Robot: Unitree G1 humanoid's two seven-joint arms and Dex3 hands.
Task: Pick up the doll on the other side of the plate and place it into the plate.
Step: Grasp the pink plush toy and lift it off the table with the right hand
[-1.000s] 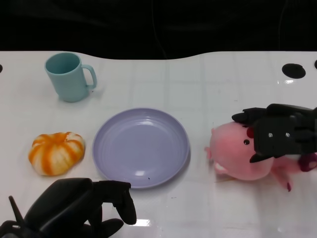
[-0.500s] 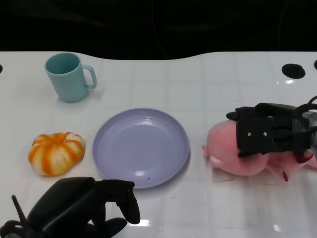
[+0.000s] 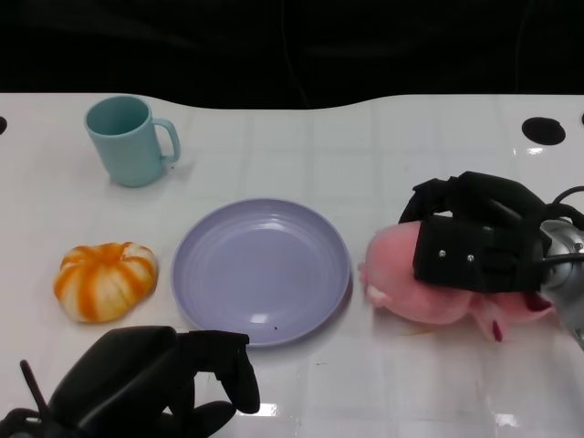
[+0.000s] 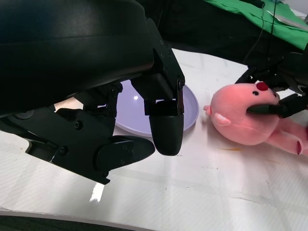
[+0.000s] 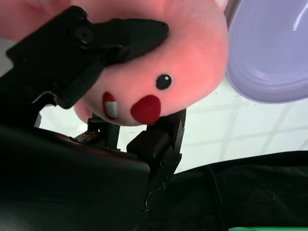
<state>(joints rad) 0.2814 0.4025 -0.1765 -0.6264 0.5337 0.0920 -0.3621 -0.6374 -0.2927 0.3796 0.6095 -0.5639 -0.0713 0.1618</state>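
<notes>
The pink doll [image 3: 399, 286] lies low over the white table, just right of the lilac plate [image 3: 261, 270], with its head toward the plate. My right hand [image 3: 476, 243] grips it from the right, fingers wrapped over its head and body. The right wrist view shows the doll's face [image 5: 192, 53] pinched between black fingers [image 5: 126, 34], with the plate rim [image 5: 269, 57] close by. My left hand [image 3: 151, 381] rests at the near table edge in front of the plate, fingers curled in and holding nothing. From the left wrist the doll [image 4: 240, 120] sits beside the plate [image 4: 190, 103].
A teal mug [image 3: 130, 141] stands at the back left. An orange and white pumpkin toy [image 3: 105, 280] lies left of the plate. A black round hole [image 3: 544, 130] marks the table's far right, and the dark far edge runs behind.
My right hand has closed on the doll and carried it left, nearer the plate's rim. The left hand has barely moved.
</notes>
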